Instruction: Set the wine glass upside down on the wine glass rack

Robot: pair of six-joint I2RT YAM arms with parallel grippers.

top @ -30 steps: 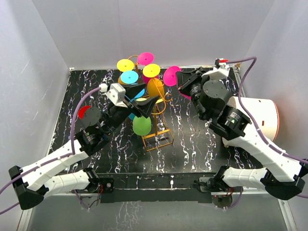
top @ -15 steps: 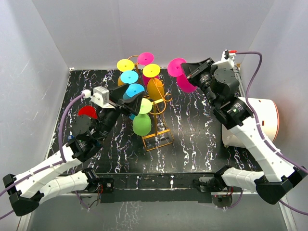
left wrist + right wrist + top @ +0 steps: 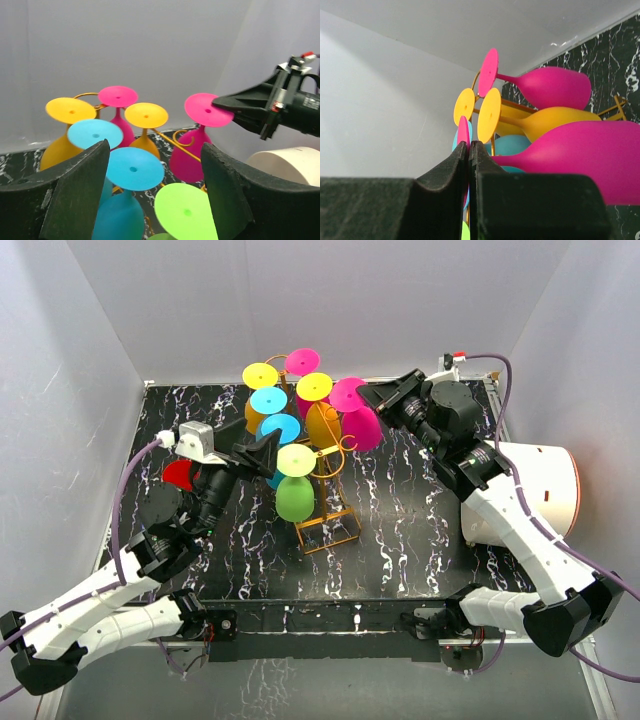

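The golden wire rack [image 3: 330, 525] stands mid-table with several coloured glasses hanging upside down on it. My right gripper [image 3: 365, 397] is shut on the foot disc of a magenta wine glass [image 3: 360, 425]. It holds the glass upside down at the rack's right scroll arm [image 3: 182, 137]; I cannot tell whether the stem rests on the wire. The wrist view shows the pads [image 3: 455, 160] pinching the disc [image 3: 463, 131]. My left gripper [image 3: 268, 452] is open and empty, its fingers [image 3: 82, 185] just left of the green glass's foot [image 3: 184, 211], not touching it.
A white cylinder with an orange rim [image 3: 545, 485] lies at the table's right edge under my right arm. A red object [image 3: 178, 472] sits at the left beside my left arm. The rack's glasses crowd the space between my grippers.
My right gripper swung the magenta glass left and down to the rack's right arm. My left gripper drew back to the left from the green glass.
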